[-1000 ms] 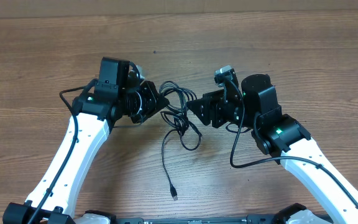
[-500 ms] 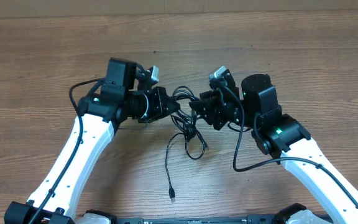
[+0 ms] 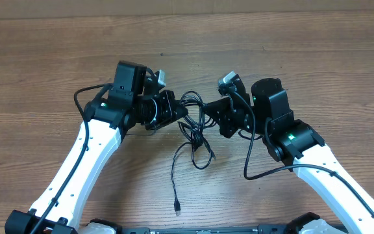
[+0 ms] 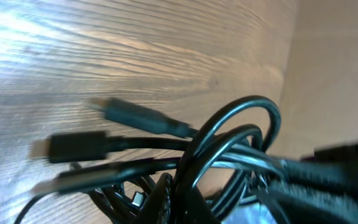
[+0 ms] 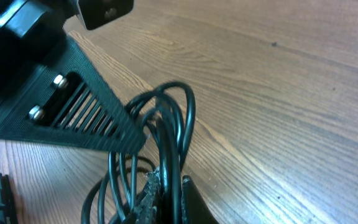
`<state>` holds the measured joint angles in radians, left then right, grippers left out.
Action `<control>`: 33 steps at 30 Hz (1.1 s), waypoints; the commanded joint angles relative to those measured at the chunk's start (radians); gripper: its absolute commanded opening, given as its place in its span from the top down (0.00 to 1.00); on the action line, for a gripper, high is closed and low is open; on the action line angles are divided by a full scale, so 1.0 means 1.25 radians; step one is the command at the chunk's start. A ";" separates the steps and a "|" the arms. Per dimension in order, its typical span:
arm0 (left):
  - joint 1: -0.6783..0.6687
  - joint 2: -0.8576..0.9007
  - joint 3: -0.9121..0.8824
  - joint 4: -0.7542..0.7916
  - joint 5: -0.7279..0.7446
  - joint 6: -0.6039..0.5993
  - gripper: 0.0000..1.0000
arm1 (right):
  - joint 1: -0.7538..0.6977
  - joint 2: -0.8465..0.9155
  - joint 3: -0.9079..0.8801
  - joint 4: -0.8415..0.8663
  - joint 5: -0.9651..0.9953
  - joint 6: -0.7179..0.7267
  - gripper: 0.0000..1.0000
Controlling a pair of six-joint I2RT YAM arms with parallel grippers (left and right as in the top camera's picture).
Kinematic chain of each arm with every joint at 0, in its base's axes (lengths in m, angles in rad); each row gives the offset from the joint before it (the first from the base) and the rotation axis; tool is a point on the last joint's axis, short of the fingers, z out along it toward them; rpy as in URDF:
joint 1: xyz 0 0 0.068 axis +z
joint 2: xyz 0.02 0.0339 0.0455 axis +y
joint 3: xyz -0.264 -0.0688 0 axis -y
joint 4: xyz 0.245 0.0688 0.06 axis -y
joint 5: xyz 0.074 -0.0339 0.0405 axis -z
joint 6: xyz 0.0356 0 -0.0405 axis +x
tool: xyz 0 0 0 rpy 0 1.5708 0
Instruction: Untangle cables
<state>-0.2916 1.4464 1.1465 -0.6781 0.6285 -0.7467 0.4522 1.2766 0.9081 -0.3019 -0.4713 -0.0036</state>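
The cables (image 3: 197, 133) are a knot of thin black cords hanging between my two grippers above the wooden table. One loose tail runs down to a small plug (image 3: 177, 208) hanging above the table. My left gripper (image 3: 182, 112) is shut on the bundle from the left. In the left wrist view the loops (image 4: 229, 143) and three plug ends (image 4: 79, 146) hang just past its tips (image 4: 176, 180). My right gripper (image 3: 206, 112) is shut on a cable strand from the right. In the right wrist view that strand (image 5: 178, 124) is pinched between its jaws (image 5: 169, 175).
The wooden table (image 3: 317, 58) stretches bare all around the arms. In the right wrist view the left gripper's black body (image 5: 67, 112) sits close, just left of the cable loops. Thicker black wires run along both white arms.
The right gripper has closed on a cable strand. The left gripper has moved right with the bundle, so the two now stand close. The hanging tail has shifted slightly.
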 commanded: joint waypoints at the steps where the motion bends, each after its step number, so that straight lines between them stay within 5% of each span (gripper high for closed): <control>1: 0.004 -0.017 0.016 0.007 -0.112 -0.147 0.96 | -0.002 -0.004 0.011 -0.016 -0.004 0.006 0.96; 21: 0.004 -0.017 0.016 -0.105 -0.300 -0.544 0.96 | -0.002 -0.004 0.011 -0.011 -0.001 0.195 0.96; 33: 0.004 -0.017 0.016 -0.107 -0.353 -0.606 0.96 | -0.002 -0.004 0.011 0.034 -0.079 0.192 0.96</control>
<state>-0.3080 1.4399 1.1507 -0.8021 0.3473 -1.4464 0.4618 1.2842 0.9081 -0.2798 -0.5289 0.2317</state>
